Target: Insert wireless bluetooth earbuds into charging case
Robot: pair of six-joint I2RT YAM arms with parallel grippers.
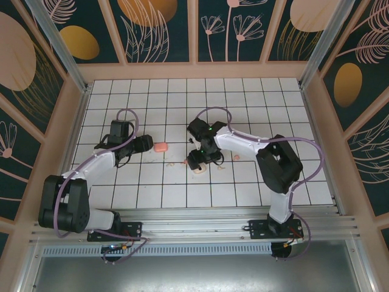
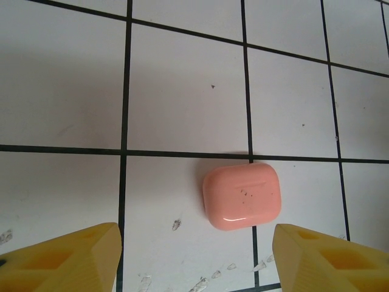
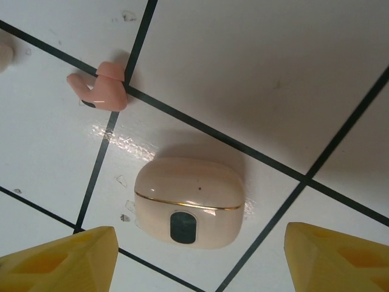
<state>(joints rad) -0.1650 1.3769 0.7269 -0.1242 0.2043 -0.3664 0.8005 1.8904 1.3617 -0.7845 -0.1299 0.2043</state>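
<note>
White tiled table (image 1: 243, 97), both arms low. The left gripper (image 1: 146, 144) is spread before the closed pink charging case (image 2: 242, 196), and the right gripper (image 1: 197, 163) is spread either side of the closed beige charging case (image 3: 189, 202), touching neither. A pink earbud (image 3: 100, 91) lies just beyond. Square up and open a lid first, I'd say.

White tiled table (image 1: 243, 103) w/ black grid; dark floral wall panels (image 1: 164, 30), wood frame (image 1: 194, 70).

Pale bit (image 3: 3, 53): the left edge cuts it; we cannot tell what it is.
Beige case (image 1: 199, 170): from above, the right gripper (image 1: 198, 163) covers part.
</note>
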